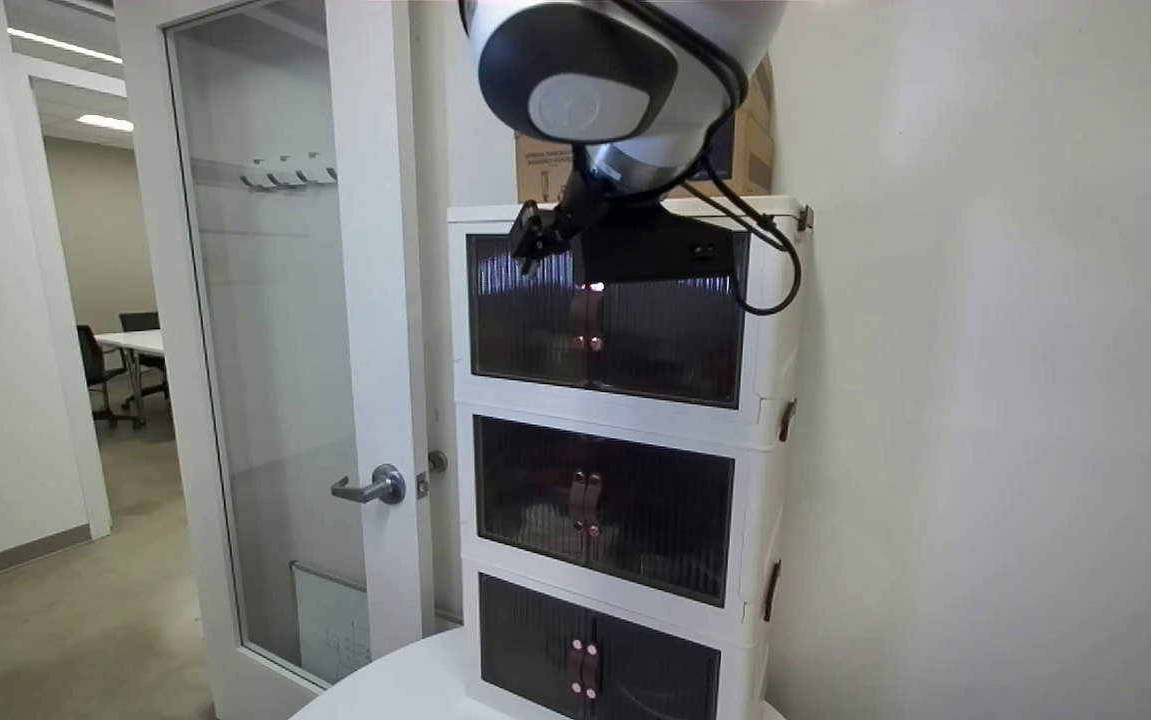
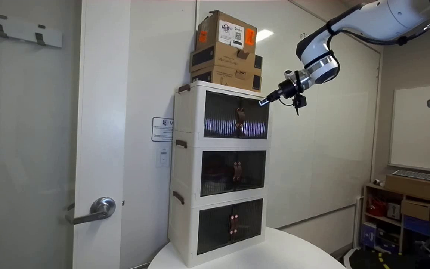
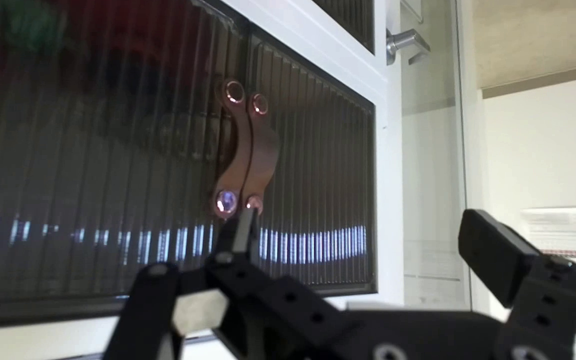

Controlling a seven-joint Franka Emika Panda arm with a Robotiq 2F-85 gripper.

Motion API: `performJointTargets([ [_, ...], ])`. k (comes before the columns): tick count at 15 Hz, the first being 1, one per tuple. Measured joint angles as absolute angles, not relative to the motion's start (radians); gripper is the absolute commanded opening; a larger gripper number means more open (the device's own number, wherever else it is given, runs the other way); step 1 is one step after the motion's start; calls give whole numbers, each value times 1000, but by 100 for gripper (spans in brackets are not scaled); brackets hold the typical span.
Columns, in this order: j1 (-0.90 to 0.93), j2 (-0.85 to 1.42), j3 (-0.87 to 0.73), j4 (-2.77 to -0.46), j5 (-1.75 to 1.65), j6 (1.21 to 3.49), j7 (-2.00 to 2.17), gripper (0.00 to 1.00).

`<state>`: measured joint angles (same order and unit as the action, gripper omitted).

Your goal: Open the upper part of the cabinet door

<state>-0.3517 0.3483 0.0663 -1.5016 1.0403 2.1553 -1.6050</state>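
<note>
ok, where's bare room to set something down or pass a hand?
Set-down: the white round-edged table, from the tall white cabinet out to the table rim. Hand: likely in front of the middle smoky-dark door. Crowded: cabinet top, mostly under stacked brown cardboard boxes; in front of the upper smoky-dark door, where the black end effector hangs.

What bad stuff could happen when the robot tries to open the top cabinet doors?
On the top doors, two brown handles sit very close together, so the open gripper might grab both or miss. Cardboard boxes are stacked on the cabinet, so a hard pull could make them wobble or fall.
</note>
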Motion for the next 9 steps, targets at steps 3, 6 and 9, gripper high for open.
performJointTargets([
  [3, -351, 372, 38, -1489, 1099, 2065, -1645, 100],
  [6, -343, 393, 12, -1469, 1107, 2034, -1640, 100],
  [9, -317, 410, -18, -1446, 1089, 2051, -1598, 100],
])
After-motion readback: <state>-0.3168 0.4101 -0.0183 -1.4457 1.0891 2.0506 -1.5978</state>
